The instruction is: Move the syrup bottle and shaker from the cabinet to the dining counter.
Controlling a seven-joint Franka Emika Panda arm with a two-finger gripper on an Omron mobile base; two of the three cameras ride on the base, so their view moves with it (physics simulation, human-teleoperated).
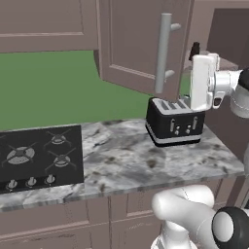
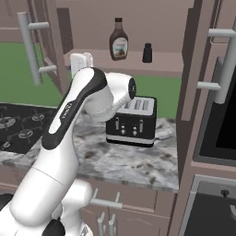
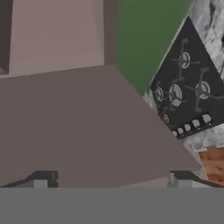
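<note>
The dark brown syrup bottle with a wide body, narrow neck, dark cap and pale label (image 2: 119, 40) stands upright on the inner shelf of the brownish-mauve wall cabinet (image 2: 161, 62), in the upper middle of the right base view. It looks rigid and smooth-sided, probably plastic or glass, so likely slippery and, if full, the heavier of the two items. The wide body below the neck, around the label, seems the best place to grip: the neck is narrow and a hold there would let the body swing.

Just to its right on the same shelf, apart from it, stands the small black cylindrical shaker with a narrower top (image 2: 147, 52). It is short and probably light, stiff, and easy to tip over; a grip around its middle should serve.

In the left base view only the shaker's dark top (image 1: 195, 49) peeks out at the upper right, behind the white hand. The cabinet's panelled door with its long grey bar handle (image 1: 163, 52) hangs open, top centre.

The two-finger gripper (image 3: 109, 179) stands with its jaws wide apart and nothing between them; its dark tips rise at the bottom of the hand view, facing a plain mauve cabinet panel, with the black gas hob (image 3: 186, 94) at the right.

Lower down, a black four-slot toaster (image 2: 131, 120) sits on the marbled stone counter (image 1: 121, 163) beneath the cabinet.
</note>
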